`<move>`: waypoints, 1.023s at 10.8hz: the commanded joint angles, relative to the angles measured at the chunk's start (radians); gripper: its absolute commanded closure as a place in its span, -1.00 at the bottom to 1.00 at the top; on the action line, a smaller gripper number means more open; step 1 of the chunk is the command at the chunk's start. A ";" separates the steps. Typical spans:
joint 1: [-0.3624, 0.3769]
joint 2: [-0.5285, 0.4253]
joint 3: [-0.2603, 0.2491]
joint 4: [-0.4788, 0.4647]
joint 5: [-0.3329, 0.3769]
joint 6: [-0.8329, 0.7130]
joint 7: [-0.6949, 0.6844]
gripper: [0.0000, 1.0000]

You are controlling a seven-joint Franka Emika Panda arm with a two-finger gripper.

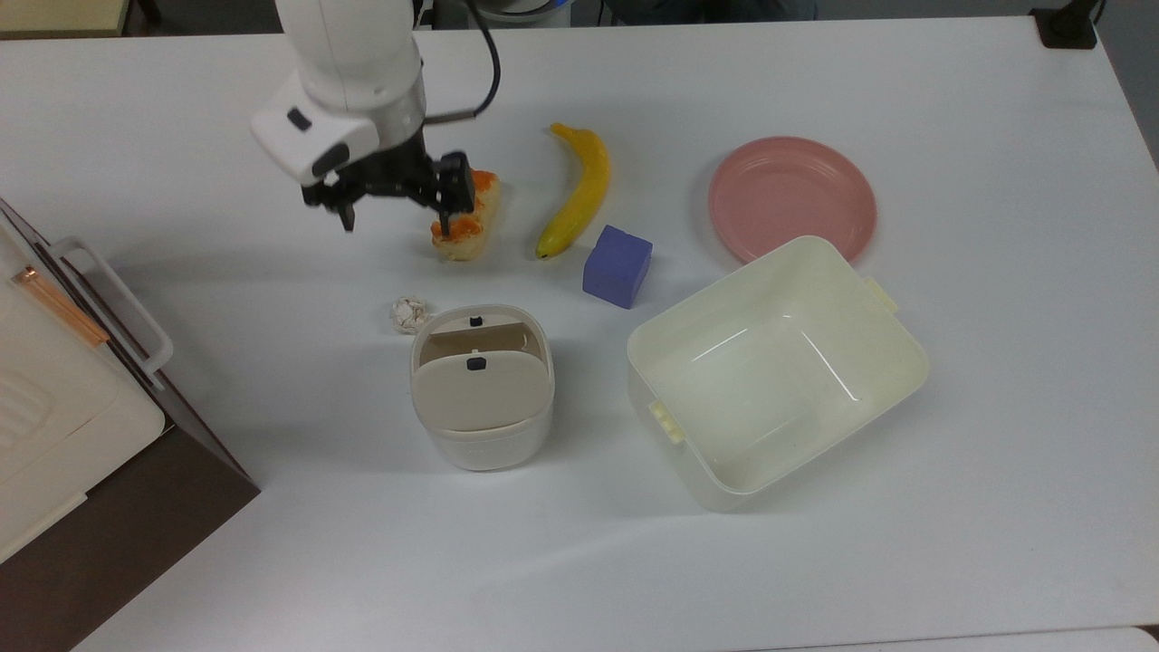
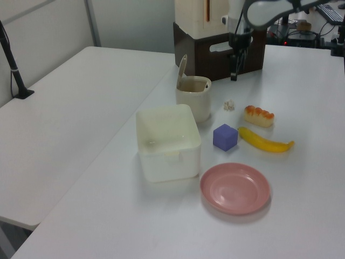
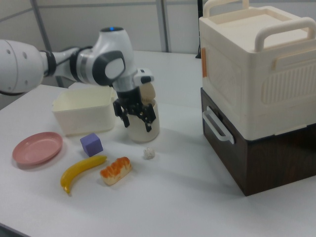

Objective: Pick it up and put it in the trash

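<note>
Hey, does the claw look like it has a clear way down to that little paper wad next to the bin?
Probably yes. The claw is open and holds nothing. The paper wad lies bare on the table, nothing over it. The bin stands very close beside it, so the fingers have little room on that side.

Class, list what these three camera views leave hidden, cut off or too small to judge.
- Bread roll: in the top view, the pincer covers its far end.
- Trash bin: in the right view, the pincer hides part of it.
- Paper wad: in the left view, too small to show its marks.
- Stacked boxes: cut off by the top view's left edge.
</note>
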 commanded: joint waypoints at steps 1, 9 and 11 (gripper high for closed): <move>-0.004 0.070 -0.002 -0.057 -0.008 0.185 -0.051 -0.99; 0.011 0.175 -0.001 -0.055 -0.041 0.268 -0.118 0.03; 0.005 0.169 -0.002 -0.057 -0.041 0.253 -0.172 0.26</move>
